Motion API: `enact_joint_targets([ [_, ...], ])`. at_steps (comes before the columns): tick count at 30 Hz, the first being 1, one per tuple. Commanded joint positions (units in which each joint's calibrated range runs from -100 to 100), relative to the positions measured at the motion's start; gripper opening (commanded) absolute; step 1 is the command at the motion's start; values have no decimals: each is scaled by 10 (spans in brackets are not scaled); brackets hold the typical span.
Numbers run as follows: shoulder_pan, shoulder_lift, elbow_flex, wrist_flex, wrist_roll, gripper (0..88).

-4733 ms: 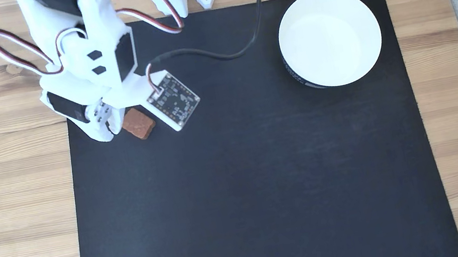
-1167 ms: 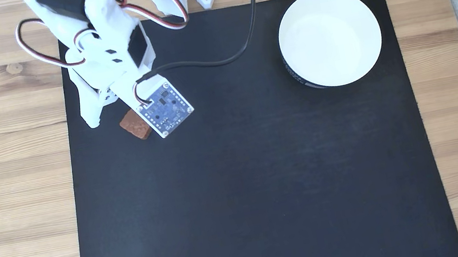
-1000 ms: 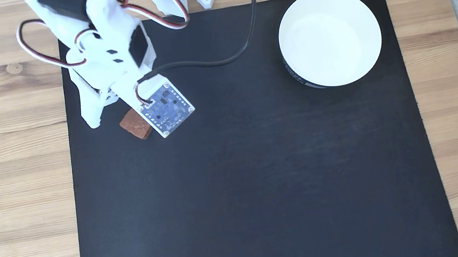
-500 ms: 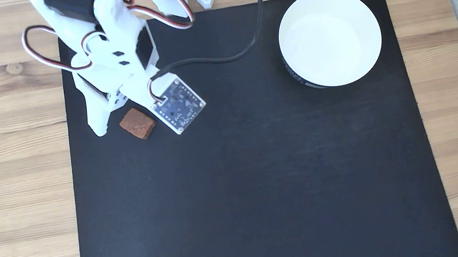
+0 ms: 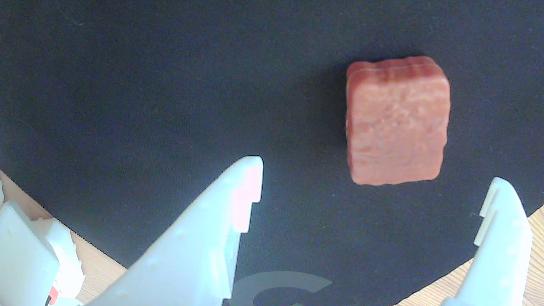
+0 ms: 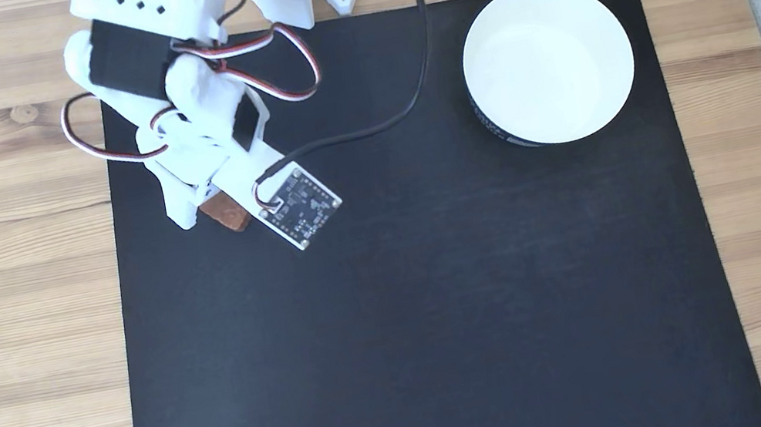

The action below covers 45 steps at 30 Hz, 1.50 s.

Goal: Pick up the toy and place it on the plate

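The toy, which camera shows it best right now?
The wrist view: the toy lies whole and close on the black mat, ahead of the open gripper, not yet between its tips. The fixed view shows just a brown corner under the arm.

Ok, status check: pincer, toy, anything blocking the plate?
Pincer open, low over the mat. Toy flat on mat, just ahead of the fingertips, ungripped. Plate empty, path across looks clear.
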Motion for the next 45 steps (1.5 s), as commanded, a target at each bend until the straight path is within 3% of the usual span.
enact_joint_targets([
  [1, -1, 23, -40, -3, 3, 360],
  [26, 4, 179, -128, -14, 3, 360],
  [27, 4, 179, -128, -13, 2, 351],
  [31, 5, 179, -128, -10, -2, 144],
  [32, 5, 179, -129, -10, -3, 32],
  [33, 5, 179, -129, -9, -3, 10],
  [45, -4, 169, -165, -7, -3, 23],
])
